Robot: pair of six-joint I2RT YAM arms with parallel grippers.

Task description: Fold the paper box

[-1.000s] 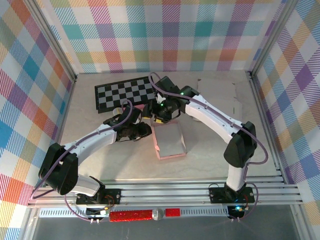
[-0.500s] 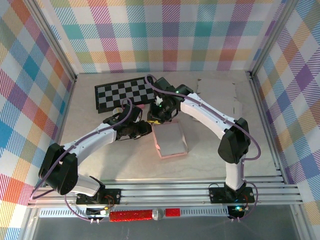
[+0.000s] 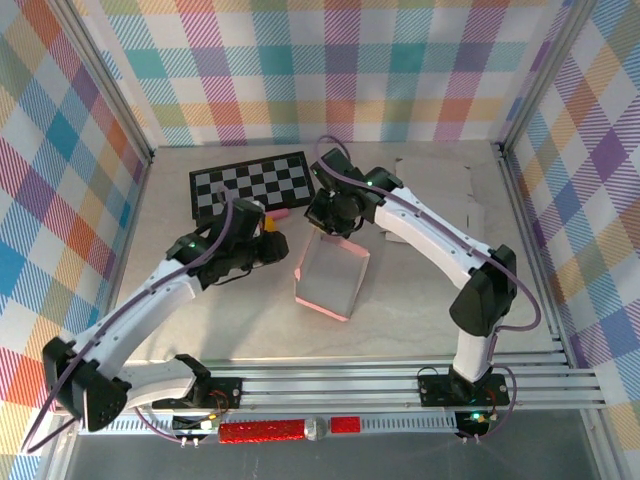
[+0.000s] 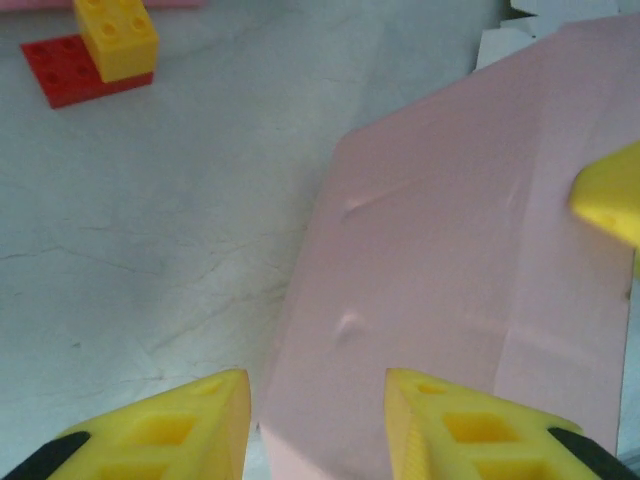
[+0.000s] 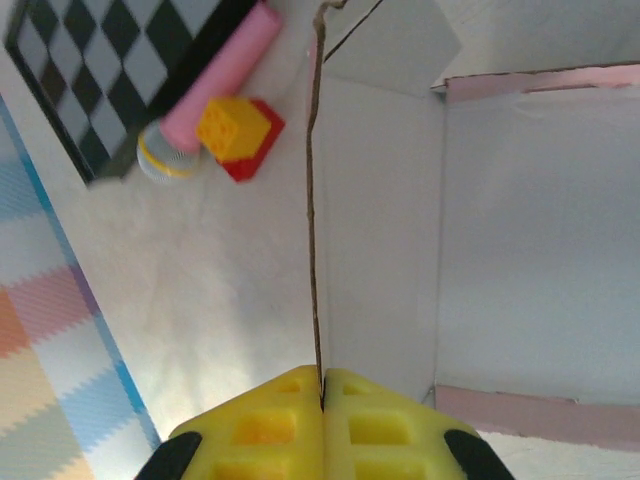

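Paper box (image 3: 332, 280): sits near the middle of the surface (image 3: 200, 320), pink outside and white inside, with its far end up at the right claw (image 5: 322, 415).

Right claw: pressed together on the top edge of one thin box wall. In the right wrist view we see the wall's cut edge running straight up from between the two yellow pads (image 5: 260, 425). The white interior lies to the right of that wall, with pink flap edges above and below it.

Left claw (image 4: 318, 420): fingers apart, gripping nothing, hovering just beside the box's left side. In the left wrist view the pink outer panel, dented in two spots, lies beyond the gap between the tips.

Other items: a yellow brick (image 4: 118, 40) sits on a red brick (image 4: 60, 70), left of the box. We note a pink cylinder (image 5: 220, 75) next to them. A black-and-white checkerboard (image 3: 252, 185) lies at the back left.
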